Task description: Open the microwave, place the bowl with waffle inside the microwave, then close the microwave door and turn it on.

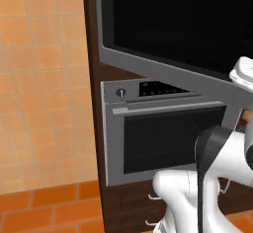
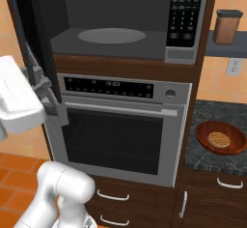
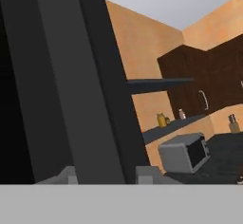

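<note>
The microwave door (image 1: 183, 19) fills the upper right of your left base view, swung open toward the camera, its grey frame slanting down to the right above the steel oven (image 1: 163, 133).

In your right base view the microwave (image 2: 120, 43) stands open across the top, its round turntable (image 2: 111, 35) bare and the keypad (image 2: 182, 12) to its right. The door edge (image 2: 26, 34) runs down the left side, and the gripper (image 2: 48, 99) sits at its lower corner. The bowl (image 2: 221, 137) with the waffle (image 2: 218, 139) rests on the dark counter (image 2: 212, 159) at the right edge.

In your hand view the door's dark edge (image 3: 80, 85) passes between the two fingertips (image 3: 144, 175); the fingers stand wide open around it.
</note>
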Tool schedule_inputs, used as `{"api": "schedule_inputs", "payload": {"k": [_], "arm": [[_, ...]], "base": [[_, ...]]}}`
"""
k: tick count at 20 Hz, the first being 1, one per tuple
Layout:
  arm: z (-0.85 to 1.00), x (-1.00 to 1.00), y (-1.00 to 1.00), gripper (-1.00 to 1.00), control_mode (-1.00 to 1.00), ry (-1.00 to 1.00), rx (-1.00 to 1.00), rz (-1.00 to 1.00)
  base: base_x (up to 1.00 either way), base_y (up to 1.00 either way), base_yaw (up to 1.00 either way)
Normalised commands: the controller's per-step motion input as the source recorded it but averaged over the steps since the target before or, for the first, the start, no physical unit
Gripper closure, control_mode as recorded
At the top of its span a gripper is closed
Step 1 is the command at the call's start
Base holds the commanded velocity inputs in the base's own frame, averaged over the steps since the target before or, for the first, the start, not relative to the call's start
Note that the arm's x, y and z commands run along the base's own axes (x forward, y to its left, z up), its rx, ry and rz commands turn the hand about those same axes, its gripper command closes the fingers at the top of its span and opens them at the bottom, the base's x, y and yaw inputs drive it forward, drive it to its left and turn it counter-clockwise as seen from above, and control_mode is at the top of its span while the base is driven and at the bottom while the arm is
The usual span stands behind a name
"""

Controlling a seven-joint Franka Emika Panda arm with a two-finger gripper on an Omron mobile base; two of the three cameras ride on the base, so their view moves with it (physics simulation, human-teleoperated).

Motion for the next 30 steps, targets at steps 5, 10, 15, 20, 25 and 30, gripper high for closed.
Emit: {"api": "schedule_inputs", "payload": {"k": [5, 10, 15, 20, 25, 30], "arm": [[0.00, -0.74, 0.91, 1.00, -1.00, 0.00, -0.16, -0.11], [-0.11, -0.22, 0.61, 1.00, -1.00, 0.00, -0.10, -0.09], [-0.10, 0.00, 0.02, -1.00, -1.00, 0.11, 0.00, -0.08], [0.05, 0.00, 0.03, -1.00, -1.00, 0.04, 0.00, -0.06], [0.20, -0.09, 0.36, -1.00, -1.00, 0.00, 0.00, 0.00], [0.19, -0.47, 0.27, -1.00, -1.00, 0.01, 0.00, -0.07]], "base": [[0.00, 0.00, 0.00], [0.00, 0.00, 0.00], [0.00, 0.00, 0.00], [0.00, 0.00, 0.00], [0.00, 0.00, 0.00], [0.00, 0.00, 0.00]]}}
